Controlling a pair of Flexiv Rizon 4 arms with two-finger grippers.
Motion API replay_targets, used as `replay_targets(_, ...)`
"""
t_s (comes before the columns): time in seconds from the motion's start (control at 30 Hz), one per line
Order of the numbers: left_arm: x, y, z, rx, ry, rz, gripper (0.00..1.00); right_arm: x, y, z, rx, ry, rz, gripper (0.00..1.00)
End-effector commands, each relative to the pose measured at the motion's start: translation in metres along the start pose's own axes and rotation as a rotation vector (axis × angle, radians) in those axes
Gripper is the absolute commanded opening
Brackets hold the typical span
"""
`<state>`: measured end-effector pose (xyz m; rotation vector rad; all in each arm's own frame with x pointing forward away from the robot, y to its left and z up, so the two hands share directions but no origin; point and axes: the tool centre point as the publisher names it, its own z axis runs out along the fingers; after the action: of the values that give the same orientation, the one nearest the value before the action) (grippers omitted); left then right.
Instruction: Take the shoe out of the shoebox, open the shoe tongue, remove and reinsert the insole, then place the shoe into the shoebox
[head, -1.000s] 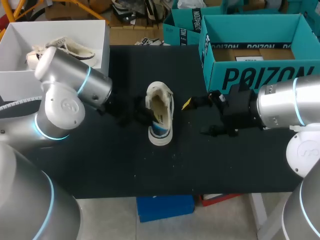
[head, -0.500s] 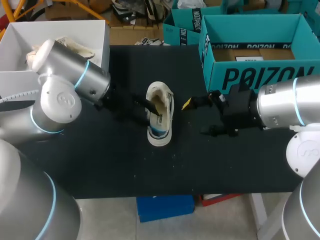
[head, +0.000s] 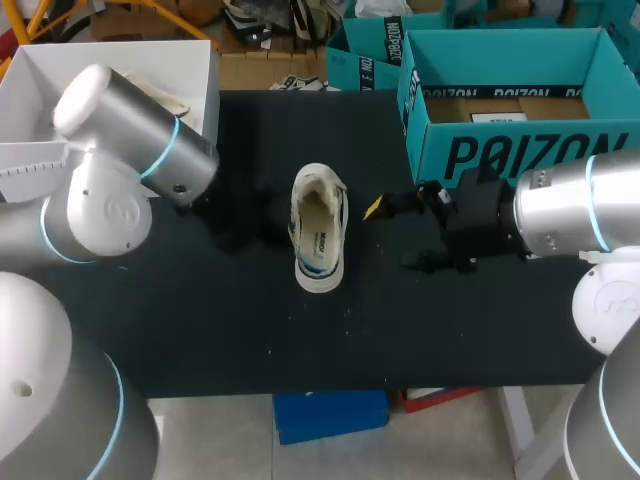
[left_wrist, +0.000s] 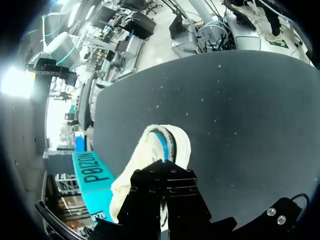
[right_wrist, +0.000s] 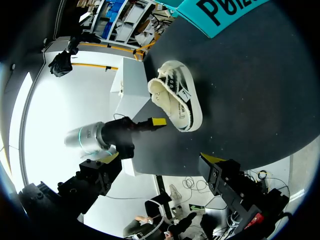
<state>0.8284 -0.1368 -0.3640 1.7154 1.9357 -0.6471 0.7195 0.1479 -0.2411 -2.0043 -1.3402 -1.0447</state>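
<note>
A white low-top shoe (head: 318, 228) stands upright mid-table with its opening wide; a pale insole (head: 320, 238) lies inside. In the left wrist view the shoe (left_wrist: 150, 155) sits just ahead of my left gripper (left_wrist: 167, 167), whose dark fingers are pressed together, shut on nothing. From above, my left gripper (head: 258, 218) is a dark shape just left of the shoe, hard to make out on the black mat. My right gripper (head: 398, 236) waits open to the shoe's right, apart from it. The right wrist view has the shoe (right_wrist: 176, 102) ahead of my right gripper (right_wrist: 161, 158).
An open teal shoebox (head: 520, 150) stands at the back right. At the back left is a white box (head: 30, 160) with another pale shoe (head: 130, 95) inside. The table's top is a black mat (head: 230, 320), and its front edge is near.
My left gripper has drawn back leftward out of the shoe's opening and closed. The shoe has stayed in place. The right arm has not moved.
</note>
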Motion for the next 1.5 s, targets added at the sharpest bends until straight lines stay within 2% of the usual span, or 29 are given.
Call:
replay_targets(0.03, -0.003, -0.003, 0.009, -0.039, 0.065, -0.006, 0.00, 0.001, 0.000, 0.001, -0.002, -0.002, 0.000, 1.00)
replay_targets(0.37, -0.003, -0.003, 0.024, -0.039, 0.086, 0.000, 0.00, 0.001, 0.000, 0.001, -0.002, -0.002, 0.000, 1.00)
replay_targets(0.7, 0.001, -0.004, 0.046, -0.021, 0.164, 0.036, 0.00, 0.001, 0.000, 0.001, -0.002, -0.002, 0.000, 1.00)
replay_targets(1.07, -0.007, 0.000, 0.035, -0.031, 0.192, 0.094, 0.00, 0.001, 0.000, 0.001, -0.002, -0.002, 0.000, 1.00)
replay_targets(1.27, -0.010, 0.004, 0.037, -0.037, 0.217, 0.134, 0.00, 0.001, 0.000, 0.001, -0.002, -0.002, 0.000, 1.00)
replay_targets(1.5, -0.012, 0.001, 0.051, -0.025, 0.262, 0.186, 0.00, 0.001, 0.000, 0.001, -0.002, -0.002, 0.000, 1.00)
